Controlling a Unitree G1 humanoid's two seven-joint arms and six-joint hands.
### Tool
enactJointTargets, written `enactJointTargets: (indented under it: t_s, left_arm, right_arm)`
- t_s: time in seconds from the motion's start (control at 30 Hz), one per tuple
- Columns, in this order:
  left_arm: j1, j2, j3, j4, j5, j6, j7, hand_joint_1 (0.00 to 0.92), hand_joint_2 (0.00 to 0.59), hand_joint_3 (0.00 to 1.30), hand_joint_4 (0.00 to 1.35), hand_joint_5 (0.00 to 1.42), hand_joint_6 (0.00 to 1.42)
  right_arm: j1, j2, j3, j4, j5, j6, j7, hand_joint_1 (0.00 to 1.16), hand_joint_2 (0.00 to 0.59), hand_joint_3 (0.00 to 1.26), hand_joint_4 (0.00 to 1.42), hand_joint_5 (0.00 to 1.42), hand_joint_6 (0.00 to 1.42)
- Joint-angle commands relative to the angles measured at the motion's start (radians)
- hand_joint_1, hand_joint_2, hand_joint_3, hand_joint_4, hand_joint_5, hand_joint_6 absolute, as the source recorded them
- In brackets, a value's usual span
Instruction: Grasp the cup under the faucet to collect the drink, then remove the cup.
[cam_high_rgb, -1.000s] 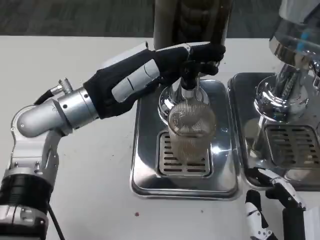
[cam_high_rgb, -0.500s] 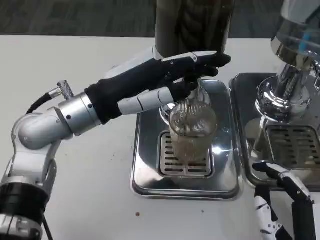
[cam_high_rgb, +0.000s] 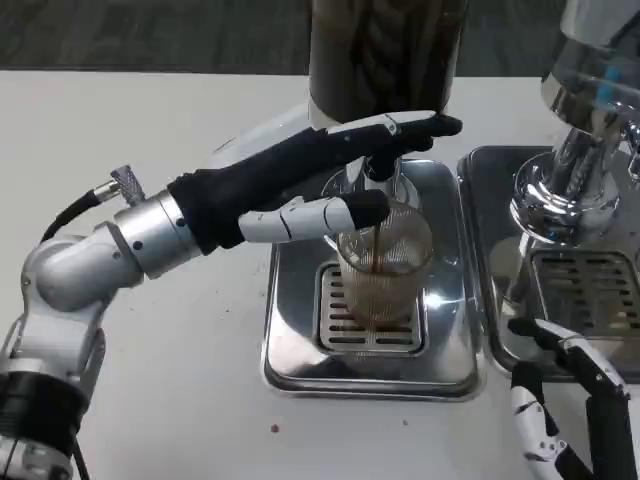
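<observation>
Step in hand: filling. The cup (cam_high_rgb: 383, 268) stood on the slotted grate of the metal drip tray (cam_high_rgb: 290, 345), directly under the faucet (cam_high_rgb: 377, 168) of the dark dispenser (cam_high_rgb: 385, 45) at the far edge of the table (cam_high_rgb: 150, 120). A thin dark stream ran from the faucet into the cup; the level appeared low, so I judged collection was only beginning.

The left hand (cam_high_rgb: 320, 170) lay across the faucet area: upper fingers reached over the tap, apparently pressing it, while a lower finger touched the cup's left rim. It enclosed nothing that I could see; whether the tap lever itself was gripped could not be told. The right hand (cam_high_rgb: 560, 400) waited at the near right edge of the table, fingers apart, holding nothing.

Next move, as judged: wait for the cup to fill, release the tap, then take the cup by its wall and draw it toward the near edge.

Room: the tray's raised rim stood in the way of sliding, so the cup would need lifting clear. A second tray (cam_high_rgb: 480, 200) and a chrome dispenser (cam_high_rgb: 580, 150) stood just beside on the right, leaving little sideways space there. The table to the left and the near edge looked free for withdrawal. The faucet overhead limited a straight upward lift.
</observation>
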Motion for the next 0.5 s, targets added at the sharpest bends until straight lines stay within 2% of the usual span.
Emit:
enactJointTargets:
  t_s: [0.03,0.2,0.5]
  left_arm:
    - [0.027,0.014,-0.030,0.001,0.042,-0.048,0.003,0.000,0.113,0.15,0.07,0.12,0.00]
    - [0.028,0.020,-0.040,0.007,0.061,-0.077,0.030,0.000,0.114,0.15,0.07,0.12,0.00]
    - [0.028,0.033,-0.056,0.018,0.069,-0.096,0.060,0.000,0.113,0.15,0.07,0.12,0.00]
  right_arm:
    - [-0.001,-0.004,-0.010,-0.024,0.014,-0.011,0.017,0.30,0.435,0.38,0.31,0.31,0.34]
    - [-0.007,-0.007,-0.015,-0.031,0.036,-0.009,0.047,0.32,0.392,0.34,0.26,0.29,0.31]
    - [-0.068,-0.027,-0.039,-0.035,0.124,-0.007,0.169,0.40,0.300,0.22,0.17,0.20,0.24]
